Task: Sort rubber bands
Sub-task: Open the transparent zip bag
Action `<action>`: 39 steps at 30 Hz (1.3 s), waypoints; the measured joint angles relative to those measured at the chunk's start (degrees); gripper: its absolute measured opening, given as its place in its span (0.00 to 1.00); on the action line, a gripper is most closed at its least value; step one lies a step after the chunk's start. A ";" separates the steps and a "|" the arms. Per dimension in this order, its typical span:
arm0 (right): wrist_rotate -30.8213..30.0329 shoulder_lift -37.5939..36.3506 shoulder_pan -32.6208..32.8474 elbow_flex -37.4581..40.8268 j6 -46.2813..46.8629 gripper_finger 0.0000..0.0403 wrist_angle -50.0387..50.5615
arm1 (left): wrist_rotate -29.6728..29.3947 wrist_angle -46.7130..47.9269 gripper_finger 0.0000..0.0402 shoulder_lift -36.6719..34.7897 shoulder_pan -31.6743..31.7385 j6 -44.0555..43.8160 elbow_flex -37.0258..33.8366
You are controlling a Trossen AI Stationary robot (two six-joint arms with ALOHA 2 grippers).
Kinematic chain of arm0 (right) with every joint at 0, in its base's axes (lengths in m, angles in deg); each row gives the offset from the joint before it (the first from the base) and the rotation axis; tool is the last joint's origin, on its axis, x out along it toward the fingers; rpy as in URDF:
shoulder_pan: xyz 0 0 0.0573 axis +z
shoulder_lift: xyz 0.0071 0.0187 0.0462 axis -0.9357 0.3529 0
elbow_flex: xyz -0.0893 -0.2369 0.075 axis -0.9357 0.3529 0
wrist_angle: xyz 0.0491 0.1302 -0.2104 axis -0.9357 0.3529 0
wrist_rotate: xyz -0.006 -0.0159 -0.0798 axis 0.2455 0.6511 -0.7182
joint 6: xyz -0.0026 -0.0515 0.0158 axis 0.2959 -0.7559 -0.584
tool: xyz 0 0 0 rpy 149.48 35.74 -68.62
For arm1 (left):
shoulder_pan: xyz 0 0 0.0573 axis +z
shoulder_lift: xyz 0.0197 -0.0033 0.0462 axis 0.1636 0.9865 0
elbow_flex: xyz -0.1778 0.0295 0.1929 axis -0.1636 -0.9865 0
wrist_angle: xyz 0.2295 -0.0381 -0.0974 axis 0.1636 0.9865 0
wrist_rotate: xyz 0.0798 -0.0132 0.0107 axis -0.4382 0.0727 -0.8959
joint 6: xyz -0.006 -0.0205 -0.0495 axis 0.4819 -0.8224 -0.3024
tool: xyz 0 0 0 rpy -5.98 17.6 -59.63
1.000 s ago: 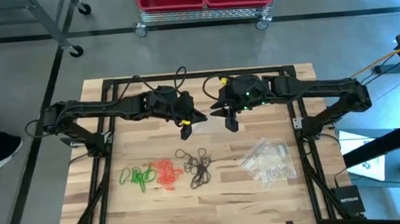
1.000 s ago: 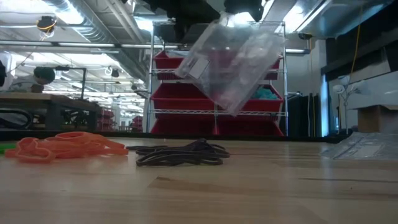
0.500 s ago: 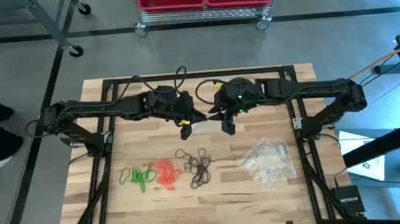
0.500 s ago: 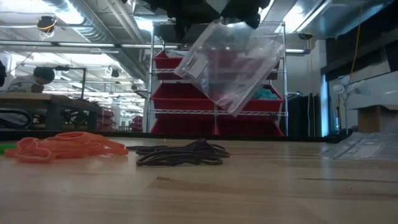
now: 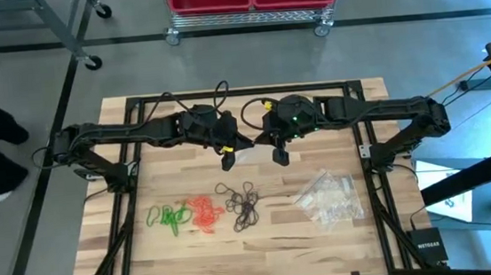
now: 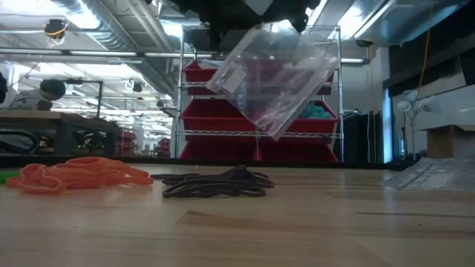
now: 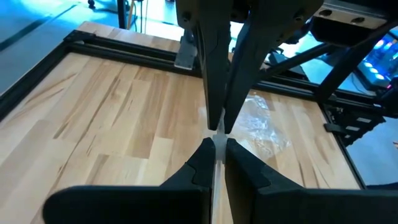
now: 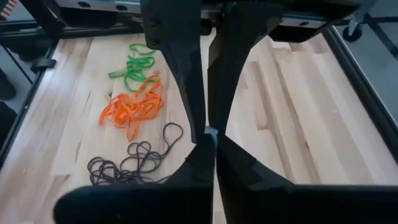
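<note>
A clear plastic bag (image 6: 273,80) hangs tilted in the air over the table's middle, held between my two grippers. My left gripper (image 5: 228,159) and my right gripper (image 5: 279,151) face each other, nearly tip to tip, both shut on the bag. On the wood lie three heaps of rubber bands: green (image 5: 170,217), orange-red (image 5: 204,212) and black (image 5: 241,203). The black heap (image 6: 215,183) and the orange-red heap (image 6: 78,173) lie flat on the table, below and nearer than the bag. My left gripper (image 7: 215,142) pinches the bag's upper edge (image 7: 216,163) between its two fingers, coming slantwise down from the table's left. The bag hangs below, clear of the table. My right gripper (image 8: 210,132) pinches the same upper edge (image 6: 297,33) between its two fingers, slanting down from the table's right, right opposite the left fingers. The bag hangs tilted below it, lifted clear.
A heap of clear plastic bags (image 5: 329,199) lies at the right of the table. A black metal frame (image 5: 241,91) runs around the tabletop. Red bins (image 6: 252,119) stand on a wire shelf beyond the far edge. Bare wood lies near the front edge.
My right gripper has come a little toward the left gripper and down to the bag's upper edge and has taken hold of it. The bag, held before only by the left gripper, hangs much as it did.
</note>
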 joint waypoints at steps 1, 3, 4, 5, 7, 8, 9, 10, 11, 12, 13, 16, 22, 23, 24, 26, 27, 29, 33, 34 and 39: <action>-0.30 0.00 0.00 0.01 -0.43 0.01 0.00 | -0.02 0.02 0.04 0.00 0.00 0.00 0.00; -0.64 0.00 0.02 0.01 -1.42 0.01 -0.02 | -0.03 0.17 0.04 0.00 0.00 -0.02 0.00; -0.64 0.00 0.02 0.00 -1.71 0.00 -0.03 | -0.03 0.32 0.04 -0.02 0.00 -0.05 0.02; -0.68 0.00 0.02 0.01 -1.86 0.00 -0.02 | -0.03 0.54 0.04 -0.02 -0.02 -0.09 0.03; -0.83 0.00 0.02 0.01 -2.03 0.00 -0.07 | -0.03 1.15 0.04 -0.08 -0.02 -0.11 0.09; -0.85 0.02 0.02 0.01 -2.04 0.00 -0.14 | -0.03 1.58 0.04 -0.11 -0.02 -0.11 0.11; -0.86 0.00 0.02 0.01 -2.08 0.00 -0.14 | -0.03 2.06 0.04 -0.13 -0.02 -0.17 0.13; -0.88 0.00 0.02 0.01 -2.20 0.00 -0.10 | 0.00 2.58 0.04 -0.13 -0.04 -0.24 0.13; -0.90 0.00 0.02 0.01 -2.23 0.00 -0.06 | 0.00 3.16 0.04 -0.13 -0.02 -0.24 0.13; -0.94 -0.03 0.02 0.01 -2.23 0.00 -0.02 | 0.00 3.86 0.04 -0.13 -0.03 -0.24 0.13; -0.94 -0.17 0.02 0.03 -2.25 0.00 0.04 | 0.02 4.38 0.04 -0.13 -0.04 -0.24 0.13; -1.05 -0.44 0.00 0.04 -2.27 0.00 0.04 | 0.11 5.61 0.04 -0.15 -0.04 -0.26 0.13; -1.07 -0.44 0.00 0.06 -2.65 0.00 0.02 | 0.19 10.23 0.04 -0.15 -0.08 -1.14 0.13; -1.07 -0.44 0.00 0.06 -3.04 0.00 0.04 | 0.17 11.08 0.04 -0.15 -0.18 -1.14 0.13; -1.06 -0.44 0.00 0.06 -3.30 0.00 0.04 | 0.17 12.20 0.04 -0.15 -0.29 -1.15 0.15; -1.05 -0.44 0.00 0.06 -3.37 0.00 -0.03 | 0.17 13.97 0.04 -0.15 -0.51 -1.47 0.13; -1.06 -0.44 0.00 0.06 -3.39 0.00 -0.12 | 0.17 14.99 0.04 -0.15 -0.64 -1.53 0.13; -1.05 -0.44 0.00 0.06 -3.54 0.00 -0.13 | 0.15 17.28 0.04 -0.15 -0.95 -1.69 0.13; -1.05 -0.46 0.00 0.06 -3.54 0.00 -0.21 | 0.15 21.46 0.04 -0.15 -1.41 -2.66 0.13; -1.05 -0.46 0.00 0.06 -3.55 0.00 -0.25 | 0.11 22.49 0.04 -0.15 -1.59 -2.90 0.13; -1.05 -0.52 0.00 0.06 -3.97 0.00 -0.47 | -0.03 27.46 0.04 -0.13 -2.49 -4.09 0.13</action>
